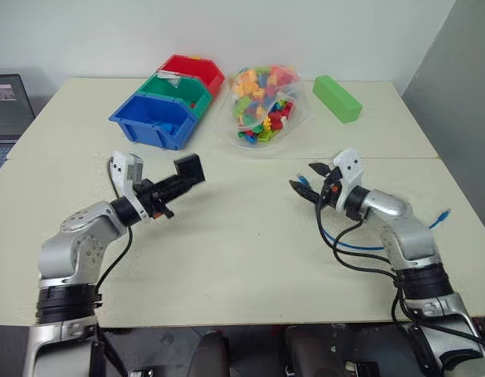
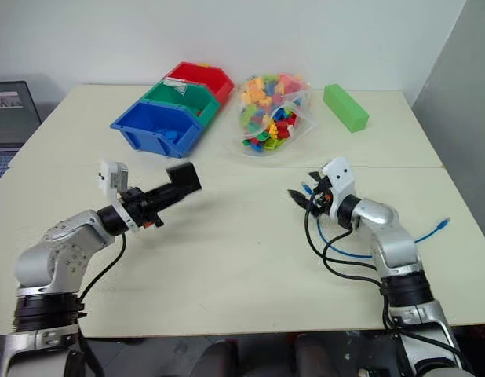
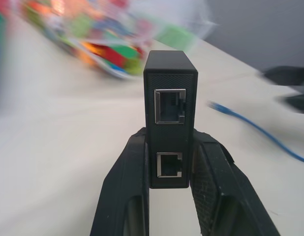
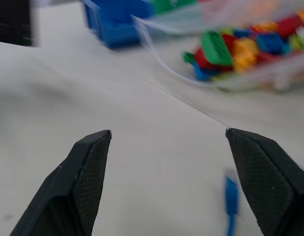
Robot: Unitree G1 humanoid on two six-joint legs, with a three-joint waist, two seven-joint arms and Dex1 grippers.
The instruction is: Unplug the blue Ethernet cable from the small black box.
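Observation:
My left gripper (image 1: 173, 185) is shut on the lower end of the small black box (image 1: 190, 169) and holds it level above the table's left half. In the left wrist view the small black box (image 3: 170, 83) shows two ports, both with nothing in them. My right gripper (image 1: 305, 179) is open at the right and points toward the box across a wide gap. One plug of the blue Ethernet cable (image 1: 304, 182) shows between its spread fingers (image 4: 90, 167); I cannot tell whether it touches them. The blue Ethernet cable (image 1: 360, 247) loops under the right arm and ends in a plug (image 1: 440, 216) on the table.
A blue bin (image 1: 152, 122), a green bin (image 1: 184, 90) and a red bin (image 1: 197, 69) stand in a row at the back. To their right lie a clear bag of coloured bricks (image 1: 262, 106) and a green block (image 1: 337, 98). A laptop (image 1: 7, 102) is at the far left.

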